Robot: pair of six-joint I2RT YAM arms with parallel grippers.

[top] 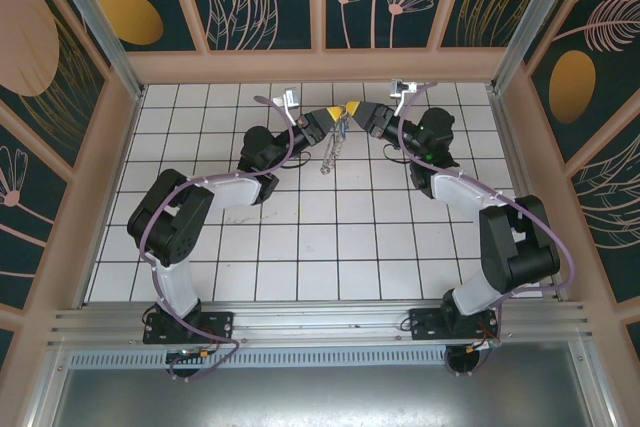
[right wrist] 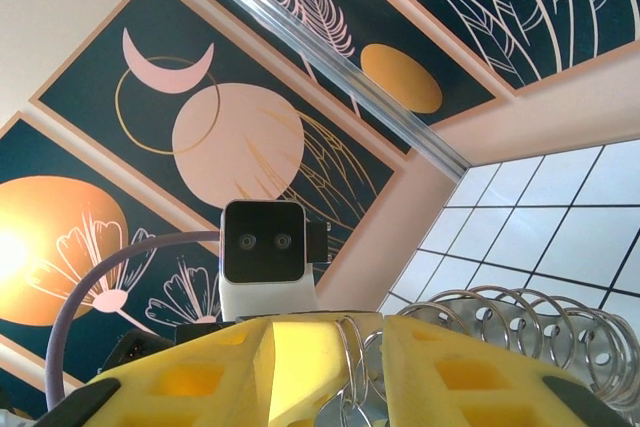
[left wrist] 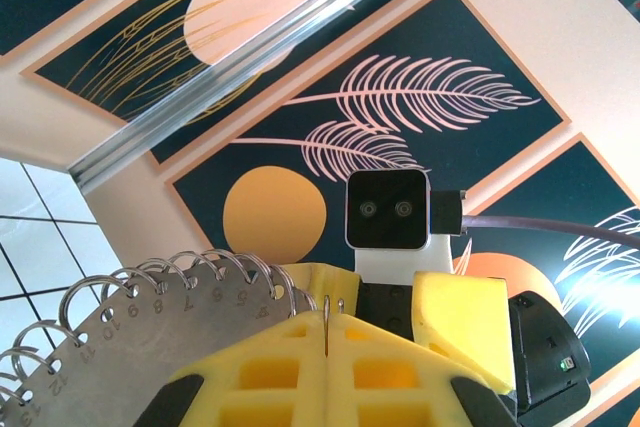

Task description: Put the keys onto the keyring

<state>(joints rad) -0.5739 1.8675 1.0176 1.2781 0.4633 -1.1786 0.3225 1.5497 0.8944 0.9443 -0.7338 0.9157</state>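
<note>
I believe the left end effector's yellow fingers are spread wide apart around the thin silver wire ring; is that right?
Not quite. The left wrist view shows the yellow fingers of the left end effector closed tight together on the thin silver wire ring, not spread apart.

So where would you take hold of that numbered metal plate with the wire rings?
By the flat bare face of the numbered plate, jaws closing across its thin thickness, coming from the side away from its curved edge. That edge is lined with wire rings, round and likely to slip; the flat middle gives two parallel faces.
</note>
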